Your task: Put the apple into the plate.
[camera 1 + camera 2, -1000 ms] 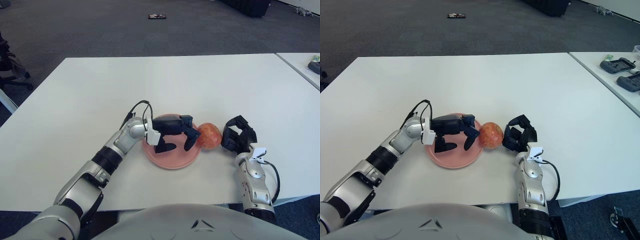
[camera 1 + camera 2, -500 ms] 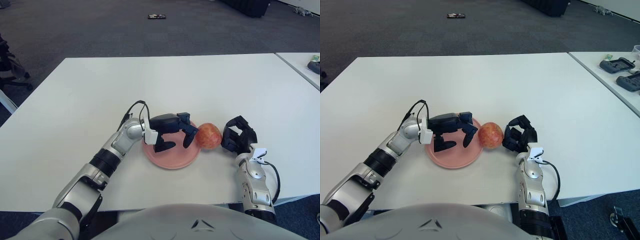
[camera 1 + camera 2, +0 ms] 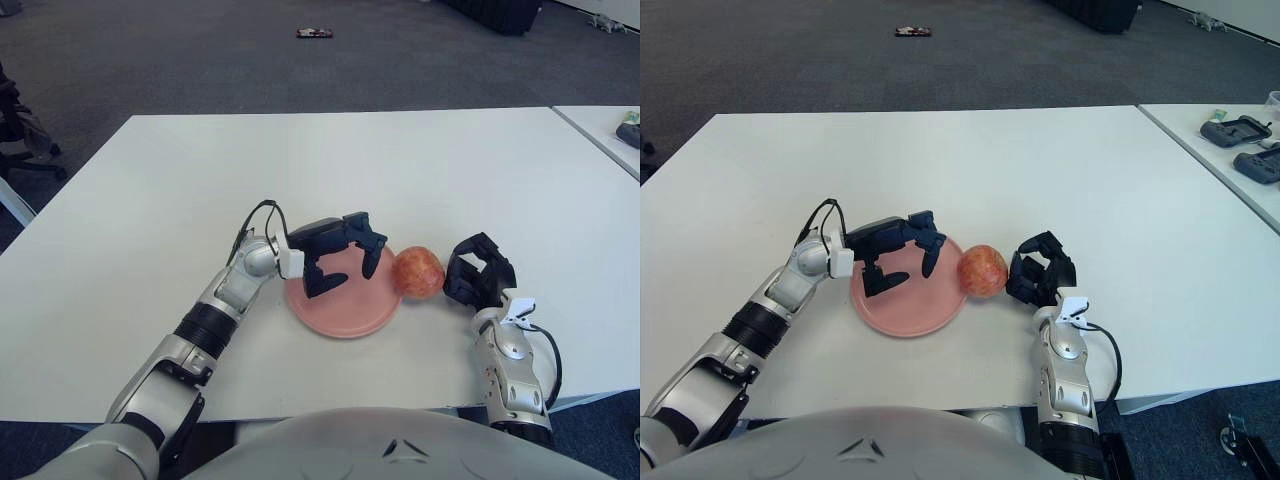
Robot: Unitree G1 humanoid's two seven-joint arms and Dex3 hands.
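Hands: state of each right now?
Left hand: open, holding nothing, above the pink round plate.
Right hand: fingers curled, holding nothing, just right of the red-yellow apple.

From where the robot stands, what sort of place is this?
Probably an office or lab: a large white table, dark carpet floor, and a second table on the right holding black handheld devices.

Around the plate (image 3: 340, 318) we see bare table (image 3: 330, 170) on its far and near sides. Our left hand (image 3: 340, 252) hangs over its left half; the apple (image 3: 417, 271) and our right hand (image 3: 478, 274) block its right edge.
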